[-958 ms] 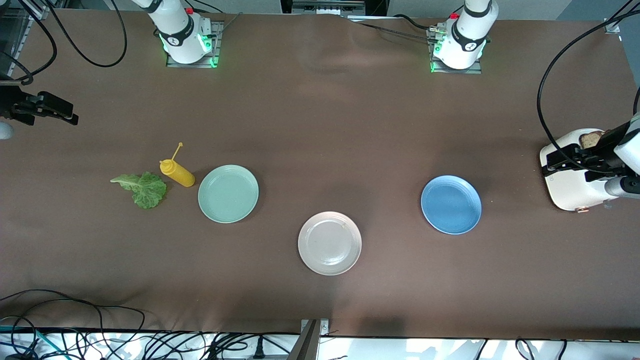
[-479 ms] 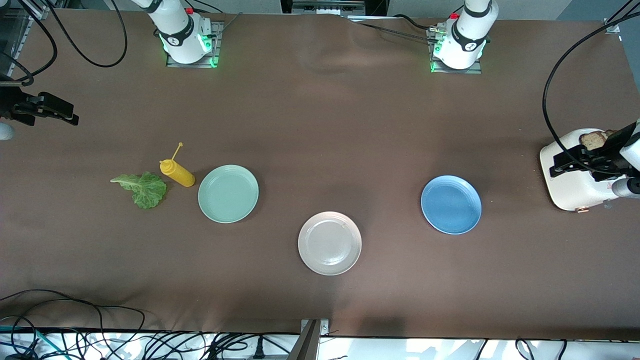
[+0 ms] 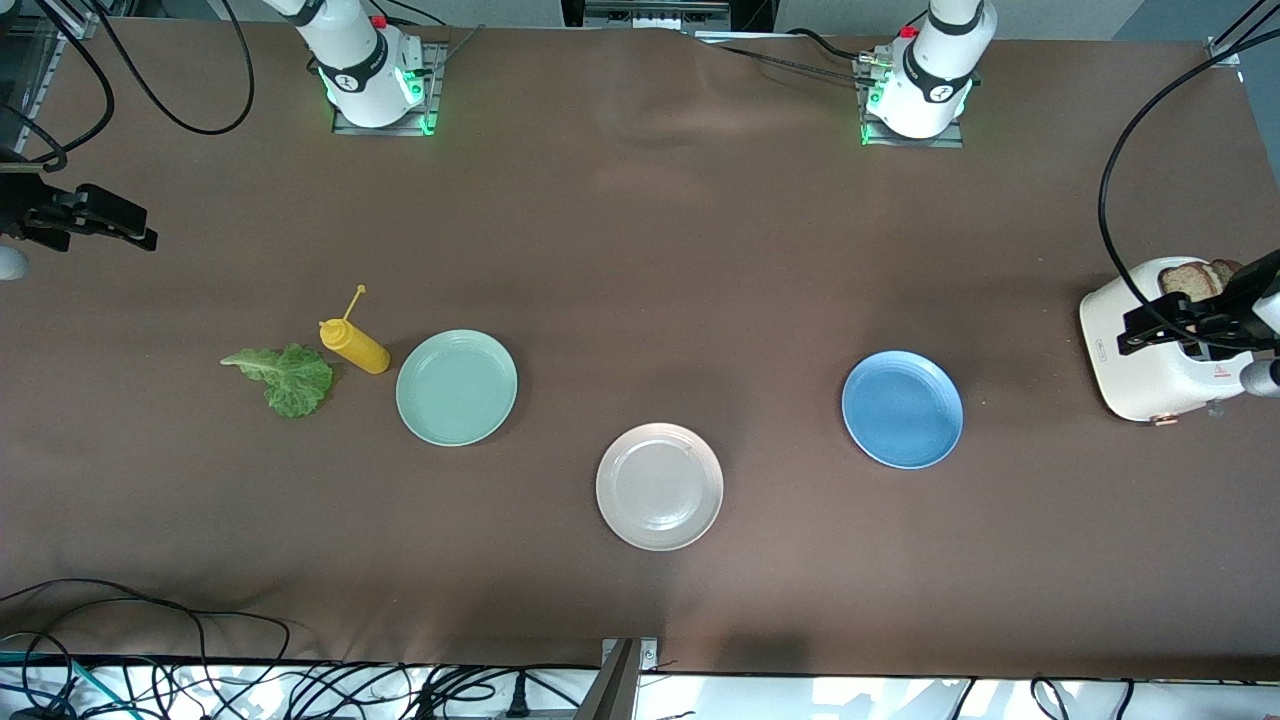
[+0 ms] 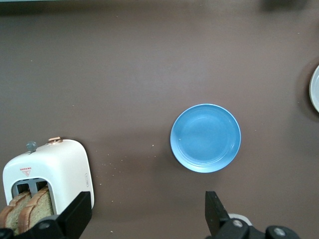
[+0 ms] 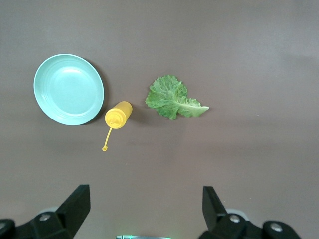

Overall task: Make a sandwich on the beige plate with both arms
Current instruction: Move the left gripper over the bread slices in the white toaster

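Note:
The beige plate (image 3: 659, 486) lies empty at the middle of the table, nearest the front camera; its edge shows in the left wrist view (image 4: 315, 89). Two brown bread slices (image 3: 1190, 275) (image 4: 30, 211) stand in the slots of a white toaster (image 3: 1150, 380) (image 4: 55, 169) at the left arm's end. My left gripper (image 3: 1135, 330) (image 4: 147, 204) is open and empty over the toaster. A green lettuce leaf (image 3: 290, 378) (image 5: 172, 97) lies on the table toward the right arm's end. My right gripper (image 3: 140, 225) (image 5: 144, 196) is open and empty, high above that end.
A mint-green plate (image 3: 456, 387) (image 5: 69, 89) and a yellow squeeze bottle (image 3: 355, 347) (image 5: 117, 114) lie beside the lettuce. A blue plate (image 3: 902, 409) (image 4: 205, 138) lies between the beige plate and the toaster. Cables run along the table's front edge.
My left gripper has moved over the toaster toward the left arm's end of the table, uncovering more of the bread. The right arm has not moved.

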